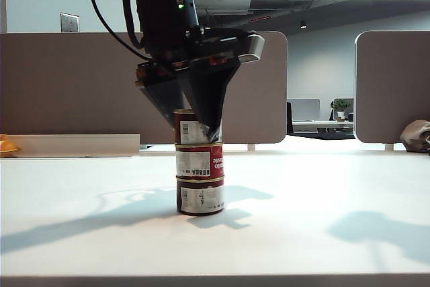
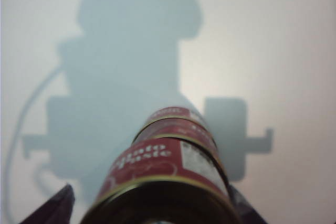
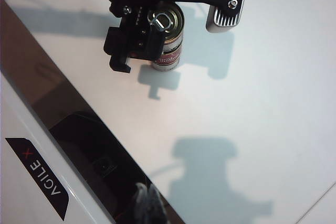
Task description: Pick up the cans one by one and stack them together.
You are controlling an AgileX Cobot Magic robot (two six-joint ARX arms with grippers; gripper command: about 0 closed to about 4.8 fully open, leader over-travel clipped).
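While three cans point(image 1: 199, 162) standing stacked on table point(image 1: 322, 233), left gripper point(image 1: 197, 120) straddling top can point(image 1: 191, 128), jaws wide, not gripping; right gripper closed, hanging well apart.

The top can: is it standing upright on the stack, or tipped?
Upright. The top can sits level on the middle can, between the left gripper jaws.

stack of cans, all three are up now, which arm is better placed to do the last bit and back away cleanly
Left. The left gripper straddles the top can of the three-can stack, jaws spread, so it only needs to lift clear. The right gripper sits off to the side, shut, above the bare table.
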